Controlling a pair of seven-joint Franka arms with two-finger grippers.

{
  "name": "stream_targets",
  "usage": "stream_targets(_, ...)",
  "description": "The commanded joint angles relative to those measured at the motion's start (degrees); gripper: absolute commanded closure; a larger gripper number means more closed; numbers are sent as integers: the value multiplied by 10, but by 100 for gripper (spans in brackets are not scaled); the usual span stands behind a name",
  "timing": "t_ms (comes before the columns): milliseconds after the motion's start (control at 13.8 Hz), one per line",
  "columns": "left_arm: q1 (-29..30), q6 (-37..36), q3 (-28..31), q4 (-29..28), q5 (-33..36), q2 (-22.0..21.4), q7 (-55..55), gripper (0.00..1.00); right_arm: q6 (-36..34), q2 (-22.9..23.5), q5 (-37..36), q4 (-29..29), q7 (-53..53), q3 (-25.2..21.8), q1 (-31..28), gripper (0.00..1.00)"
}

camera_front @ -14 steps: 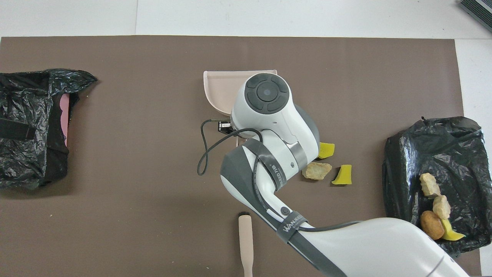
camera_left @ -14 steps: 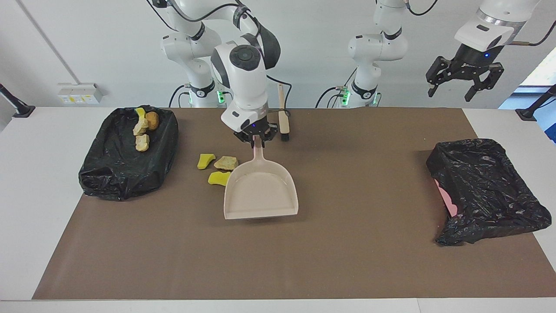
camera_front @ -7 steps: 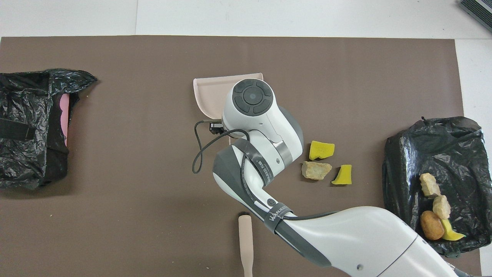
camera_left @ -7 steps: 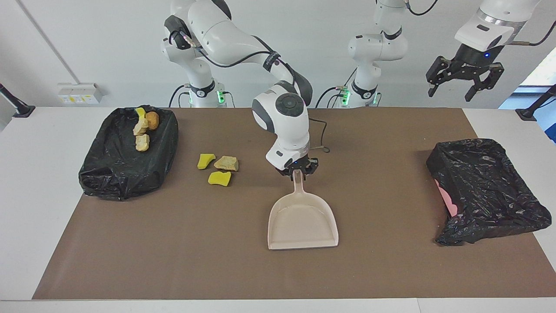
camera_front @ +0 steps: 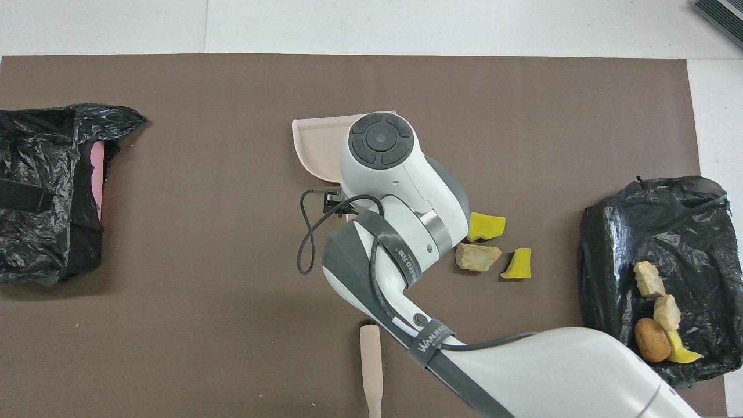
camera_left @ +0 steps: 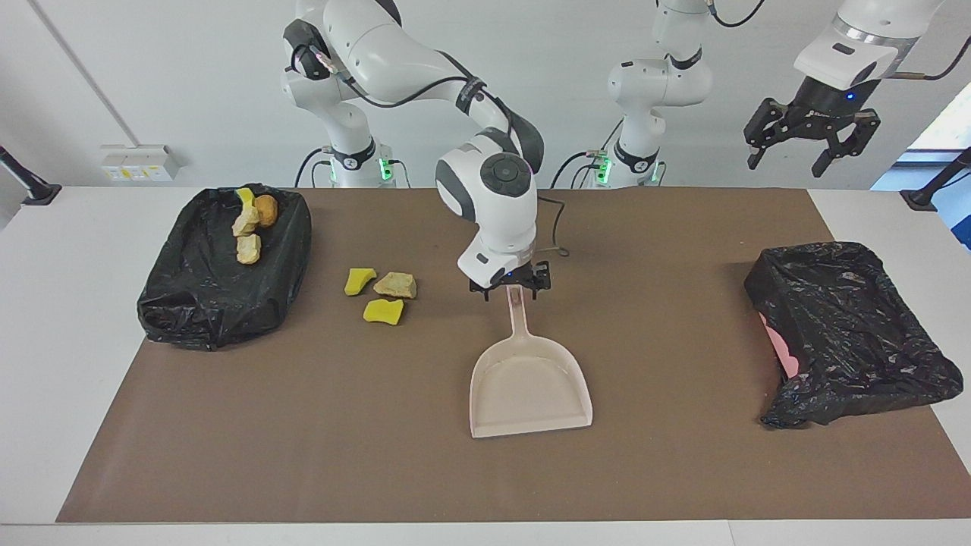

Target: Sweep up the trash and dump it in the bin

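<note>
**Dustpan let go on the mat**

A second before, the right gripper [camera_left: 510, 292] pinched the dustpan [camera_left: 529, 388] handle beside the loose trash [camera_left: 381, 292]. Now the dustpan lay flat mid-mat, well apart from those three chunks, and the fingers were spread just above the handle. Four chunks sat in the black bin [camera_left: 220, 280]. The left gripper [camera_left: 813, 144] waited high, spread. Only the overhead view showed the brush handle [camera_front: 370, 371].

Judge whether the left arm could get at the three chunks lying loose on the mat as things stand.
Probably not easily. The left gripper waits high over its own end of the table, and the three chunks lie toward the right arm's end, with the right gripper over the dustpan handle in between.
</note>
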Motion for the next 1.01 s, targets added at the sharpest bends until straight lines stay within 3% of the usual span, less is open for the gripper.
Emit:
stream_targets(0, 9, -9, -6, -4, -4, -7, 7, 0, -10, -110, 41, -124, 11, 11, -1, 0)
stream_targets(217, 9, -8, -6, -4, -4, -7, 7, 0, 20, -185, 92, -237, 24, 12, 36, 0)
stream_targets(506, 7, -13, -7, -5, -4, -8, 3, 0, 141, -318, 159, -445, 32, 12, 98, 0)
stream_targets(723, -5, 9, -14, -44, -9, -28, -14, 0, 211, -336, 170, -525, 43, 12, 135, 0)
stream_targets(939, -80, 77, -14, -94, -9, -21, -63, 0, 288, -335, 186, -582, 69, 12, 174, 0)
